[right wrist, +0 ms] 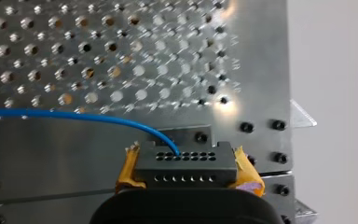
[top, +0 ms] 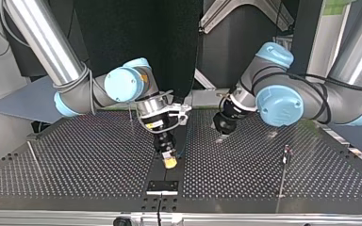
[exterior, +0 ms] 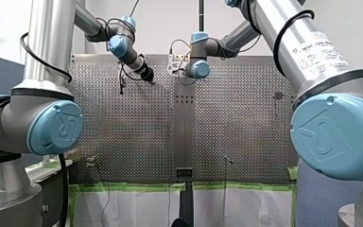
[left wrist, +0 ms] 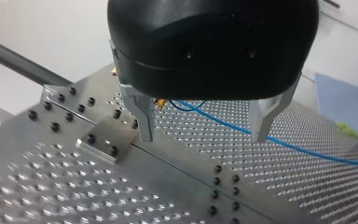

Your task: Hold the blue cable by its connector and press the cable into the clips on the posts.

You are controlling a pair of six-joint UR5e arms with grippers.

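Note:
My right gripper [right wrist: 186, 158] has its yellow pads [right wrist: 127, 169] shut on a black multi-hole connector [right wrist: 186, 169]. The blue cable [right wrist: 74, 115] leaves the connector's face and curves away over the perforated table. In the top view that gripper [top: 169, 161] points down just above the table's middle seam. My left gripper [left wrist: 203, 135] hovers above the table with its metal fingers [left wrist: 142, 119] wide apart and nothing between them. The blue cable [left wrist: 223, 122] runs across the plate beyond them. Seen from the top view, my left gripper [top: 221, 134] hangs a short way beside the right one.
A thin post with a clip [top: 285, 155] stands at the top view's right, and another thin post stands at its left. A small bolted block [top: 162, 187] sits on the seam near the table edge. Green tape [exterior: 132, 187] lines the front view's near edge.

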